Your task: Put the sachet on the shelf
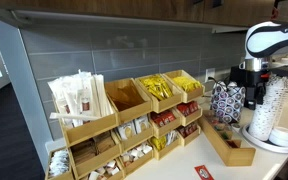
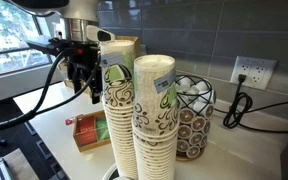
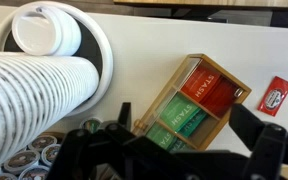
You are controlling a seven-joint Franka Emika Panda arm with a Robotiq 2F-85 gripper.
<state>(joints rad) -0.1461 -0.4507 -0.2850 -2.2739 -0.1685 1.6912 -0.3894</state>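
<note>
The sachet (image 1: 203, 172), a small red and white packet, lies flat on the white counter in front of the shelf (image 1: 94, 132), a wide light-wood stepped organiser with slanted bins. The sachet also shows at the right edge of the wrist view (image 3: 275, 95), next to a small wooden tray. My gripper (image 3: 189, 140) is open and empty. It hangs above that tray, to the side of the sachet and well above the counter. It also shows in both exterior views (image 1: 250, 88) (image 2: 88, 88).
The small low wooden tray (image 3: 240, 85) (image 1: 243, 155) holds red and green tea packets. Tall stacks of paper cups (image 2: 154, 110) (image 1: 274, 105) and white lids (image 3: 44, 30) stand close by. A wire basket of pods (image 2: 192, 112) and a wall outlet (image 2: 252, 70) are behind them.
</note>
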